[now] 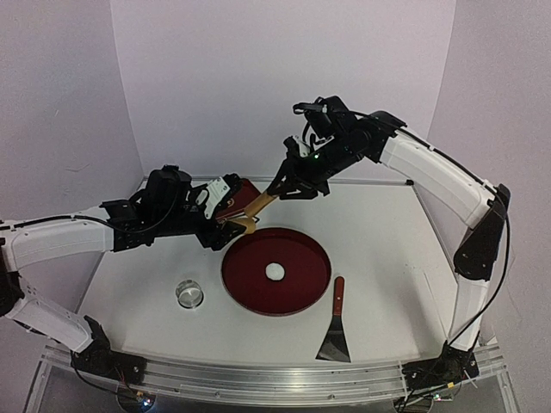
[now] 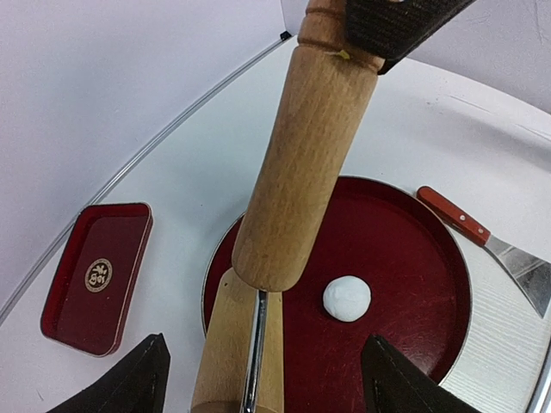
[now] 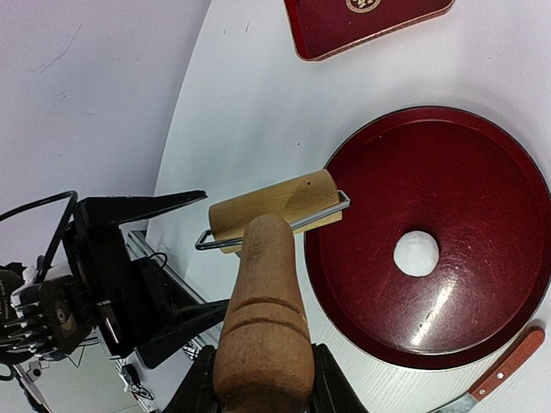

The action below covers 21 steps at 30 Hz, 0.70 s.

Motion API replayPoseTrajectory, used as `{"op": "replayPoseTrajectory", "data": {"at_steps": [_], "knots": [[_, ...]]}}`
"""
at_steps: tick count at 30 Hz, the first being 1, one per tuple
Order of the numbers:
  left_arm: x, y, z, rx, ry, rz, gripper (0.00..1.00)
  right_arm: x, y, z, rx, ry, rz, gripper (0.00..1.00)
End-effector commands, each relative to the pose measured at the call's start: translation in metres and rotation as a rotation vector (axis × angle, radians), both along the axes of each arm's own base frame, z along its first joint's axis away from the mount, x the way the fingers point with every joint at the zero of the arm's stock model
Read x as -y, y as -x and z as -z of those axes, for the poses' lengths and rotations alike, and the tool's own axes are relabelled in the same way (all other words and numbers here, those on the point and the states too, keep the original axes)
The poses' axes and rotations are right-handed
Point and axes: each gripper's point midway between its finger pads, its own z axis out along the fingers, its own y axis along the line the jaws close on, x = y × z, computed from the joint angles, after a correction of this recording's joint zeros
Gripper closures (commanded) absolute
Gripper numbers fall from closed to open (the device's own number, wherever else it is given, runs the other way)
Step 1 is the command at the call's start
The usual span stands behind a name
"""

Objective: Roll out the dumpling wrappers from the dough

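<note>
Table's (image 1: 387,237) red tray (image 1: 303,286) holds dough (image 1: 275,272) centrally; right pincer (image 1: 282,185) clamps roller (image 2: 301,163), left pincer (image 2: 263,340) spread.

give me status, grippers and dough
Right gripper shut on roller by its handle; left gripper open by the roller head. Dough a small unrolled ball, centre of round red tray. Nothing on the dough; roller held off it.

The left arm (image 1: 60,237) stretches in low from the left; the left hand (image 1: 231,215) has its fingers (image 2: 142,379) spread wide, gripping nothing. The right arm (image 1: 430,172) arches high across from the right, and the right hand (image 1: 282,182), angled downward, is clamped on the wooden roller (image 3: 263,327) by its handle.
</note>
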Motion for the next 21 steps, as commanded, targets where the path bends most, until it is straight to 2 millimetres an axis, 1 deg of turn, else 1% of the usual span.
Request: {"op": "replayPoseTrajectory", "data": {"at_steps": [1, 3, 6, 9, 12, 14, 18, 21], "knots": [[0.000, -0.017, -0.017, 0.060, -0.021, 0.006, 0.25, -0.009, 0.000, -0.039, 0.054, -0.105, -0.012, 1.00], [0.001, -0.019, -0.013, 0.046, -0.022, 0.027, 0.30, -0.009, 0.000, -0.041, 0.055, -0.110, -0.013, 1.00], [0.003, -0.027, -0.009, 0.045, -0.020, 0.028, 0.33, -0.011, 0.001, -0.044, 0.053, -0.121, -0.017, 1.00], [0.007, -0.033, -0.011, 0.059, -0.009, 0.051, 0.40, -0.012, 0.002, -0.045, 0.046, -0.128, -0.020, 1.00], [0.012, -0.038, -0.005, 0.051, -0.040, 0.087, 0.49, -0.012, 0.001, -0.047, 0.048, -0.132, -0.021, 1.00], [0.013, -0.041, -0.001, 0.043, -0.044, 0.099, 0.53, -0.013, 0.001, -0.048, 0.050, -0.135, -0.019, 1.00], [0.016, -0.042, -0.006, 0.059, -0.027, 0.126, 0.60, -0.014, 0.000, -0.050, 0.051, -0.141, -0.018, 1.00], [0.020, -0.042, -0.008, 0.061, -0.031, 0.144, 0.65, -0.014, 0.001, -0.048, 0.047, -0.136, -0.019, 1.00]]}}
